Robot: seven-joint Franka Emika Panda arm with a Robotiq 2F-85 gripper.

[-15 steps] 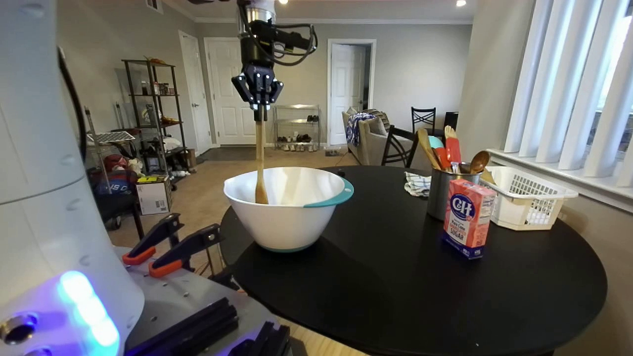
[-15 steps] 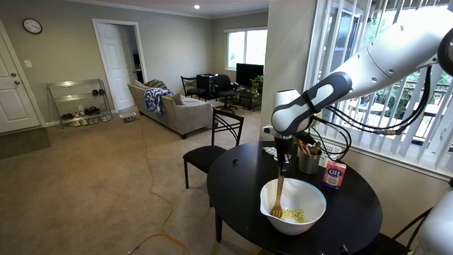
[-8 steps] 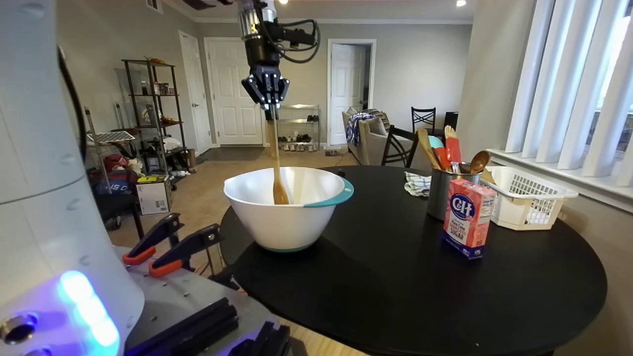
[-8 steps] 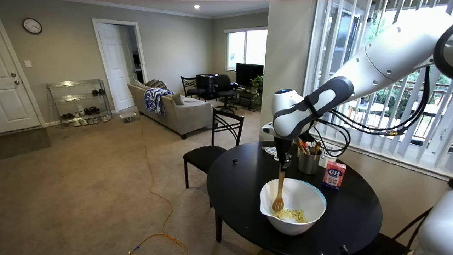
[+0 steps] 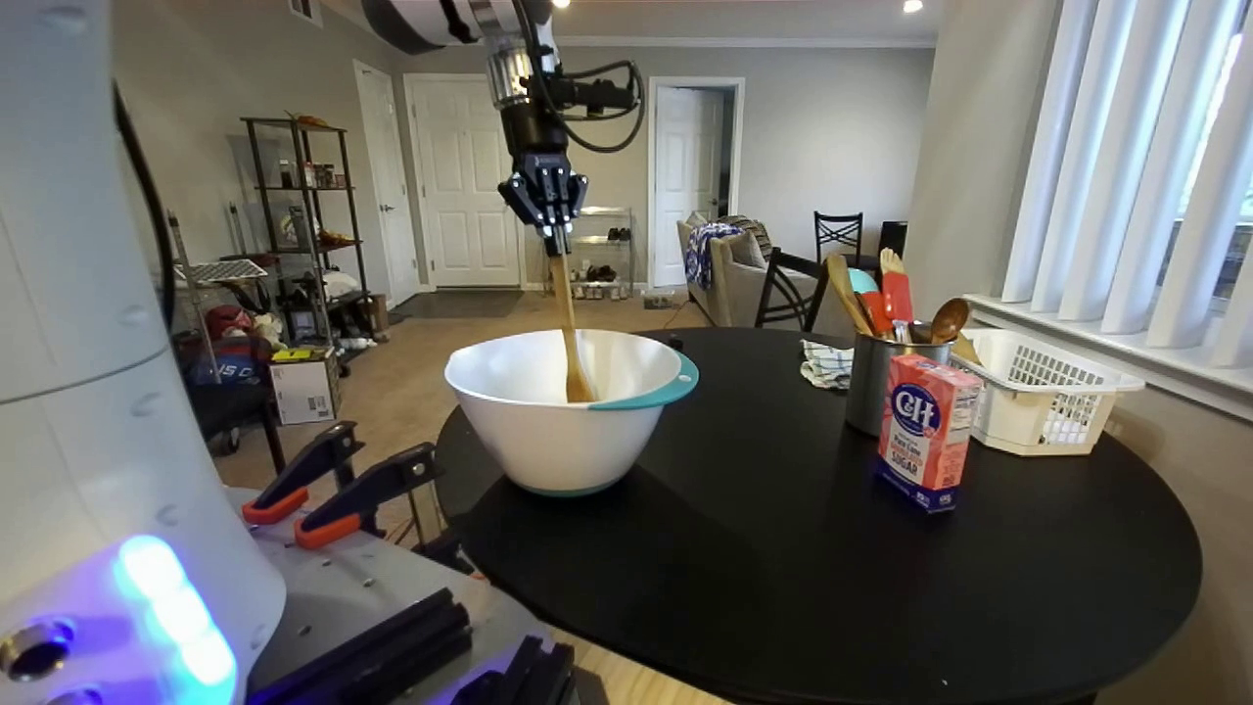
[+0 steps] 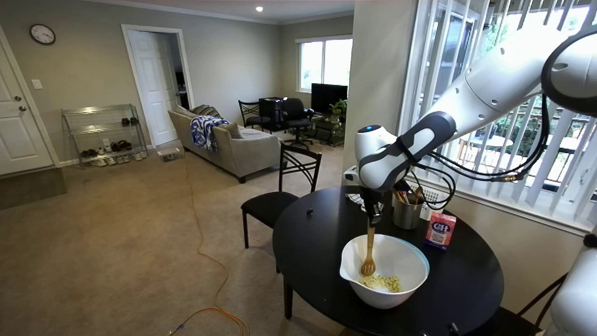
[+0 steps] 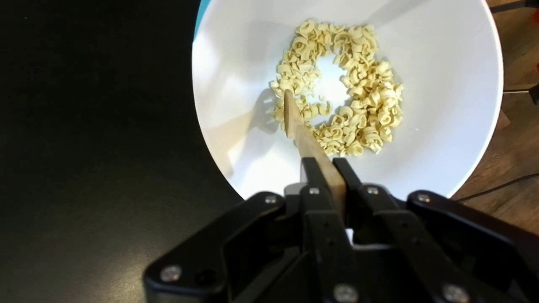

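From L in an exterior view: bowl (image 5: 553, 441) on the table (image 5: 783, 548), pasta (image 7: 379, 99) round its bottom. My jaws are clamped on the spoon (image 5: 566, 305), upper handle, prob. so the head reaches low in the bowl w/ jaws clear of the rim. Then cloth (image 5: 827, 365), util. pot (image 5: 865, 392), sugar (image 5: 928, 431), basket (image 5: 1028, 421), set apart from bowl, prob. to leave me room.

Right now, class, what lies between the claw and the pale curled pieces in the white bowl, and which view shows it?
The wooden utensil, clamped in the claw, extends down toward the pale curled pieces; the wrist view shows this.
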